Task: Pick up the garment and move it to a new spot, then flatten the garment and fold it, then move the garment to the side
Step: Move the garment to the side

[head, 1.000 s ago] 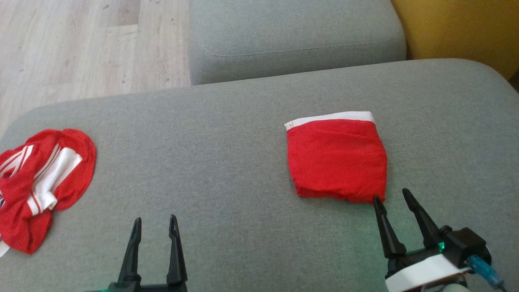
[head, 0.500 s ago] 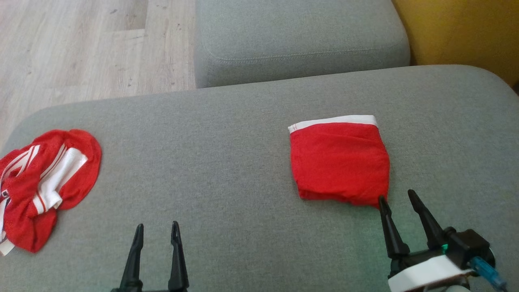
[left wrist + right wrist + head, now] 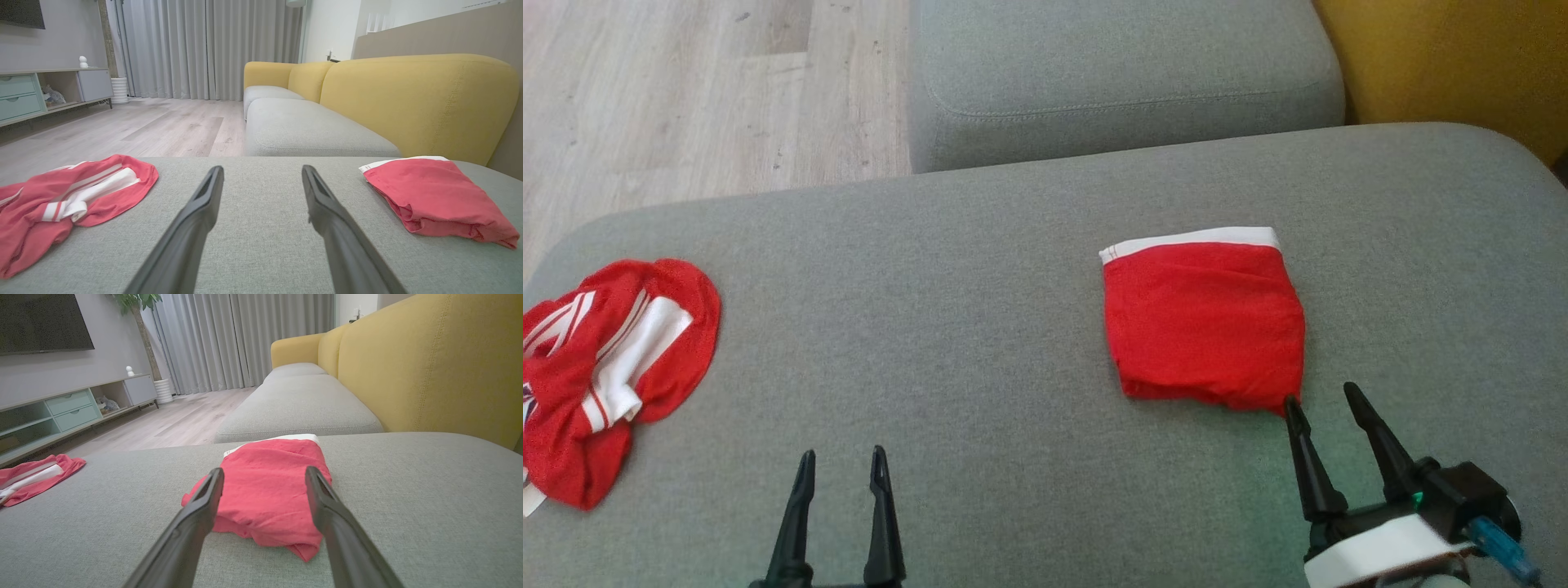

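The folded red garment (image 3: 1205,322) lies toward the right edge of the grey cushion (image 3: 972,327). The right tool (image 3: 1319,394), spread and empty, sits just beside its near corner; the left tool (image 3: 841,452) is likewise spread.

- No writing, brand, number or sign can be read in any of the views.
- At the edge of the head view, a small dark mark is seen on the crumpled red and white garment (image 3: 617,367). It is cut off and too small to be read.
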`<state>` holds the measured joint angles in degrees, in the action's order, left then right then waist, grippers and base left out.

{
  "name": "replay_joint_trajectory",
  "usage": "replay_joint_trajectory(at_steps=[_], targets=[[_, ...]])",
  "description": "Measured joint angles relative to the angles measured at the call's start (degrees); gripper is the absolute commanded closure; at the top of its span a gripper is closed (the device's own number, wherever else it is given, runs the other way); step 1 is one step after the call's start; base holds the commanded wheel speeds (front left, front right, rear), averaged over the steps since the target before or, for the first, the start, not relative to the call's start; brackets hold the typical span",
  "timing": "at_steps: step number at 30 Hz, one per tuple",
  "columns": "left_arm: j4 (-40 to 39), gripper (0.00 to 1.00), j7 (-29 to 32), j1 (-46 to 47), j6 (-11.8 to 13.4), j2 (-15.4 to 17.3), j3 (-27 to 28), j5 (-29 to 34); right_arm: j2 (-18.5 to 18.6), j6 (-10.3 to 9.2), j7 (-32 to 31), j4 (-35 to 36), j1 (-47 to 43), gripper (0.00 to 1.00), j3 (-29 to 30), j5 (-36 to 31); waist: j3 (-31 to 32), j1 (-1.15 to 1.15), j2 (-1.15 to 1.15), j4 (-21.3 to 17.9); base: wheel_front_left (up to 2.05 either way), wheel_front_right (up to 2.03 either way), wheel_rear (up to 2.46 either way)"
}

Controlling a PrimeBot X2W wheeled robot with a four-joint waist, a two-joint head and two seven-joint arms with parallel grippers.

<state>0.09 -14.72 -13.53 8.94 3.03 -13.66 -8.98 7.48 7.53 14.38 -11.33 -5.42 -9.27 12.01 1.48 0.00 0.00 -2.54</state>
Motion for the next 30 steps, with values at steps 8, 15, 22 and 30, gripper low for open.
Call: replay_joint_trajectory(at_steps=[8, 15, 22, 30], targets=[[-0.03, 0.0, 0.0, 0.06, -0.31, 0.0, -0.41, 0.76, 0.01, 0.0, 0.0, -1.67, 0.12, 0.0, 0.68, -0.49, -1.67, 0.0, 0.0, 0.04, 0.0, 0.0, 0.0], [-0.71, 0.0, 0.0, 2.72, 0.13, 0.0, -1.25, 1.48, 2.27, 0.0, -0.01, -9.0, 7.9, 0.0, 0.56, 2.31, -6.64, 0.01, 0.0, 0.55, 0.0, 0.0, 0.0], [-0.6, 0.0, 0.0, 6.97, 0.62, -0.01, -3.05, 1.48, 5.45, 0.0, -4.08, -17.7, 19.33, 0.0, 1.76, 7.84, -11.26, 0.02, 0.0, 1.65, 0.0, 0.0, 0.0], [-0.48, 0.0, 0.0, 11.0, 1.22, -0.04, -5.12, 1.48, 6.25, 0.0, -13.82, -26.3, 26.7, 1.0, -0.34, 17.98, -15.85, 0.01, 0.0, 3.55, 0.0, 0.0, 0.0]])
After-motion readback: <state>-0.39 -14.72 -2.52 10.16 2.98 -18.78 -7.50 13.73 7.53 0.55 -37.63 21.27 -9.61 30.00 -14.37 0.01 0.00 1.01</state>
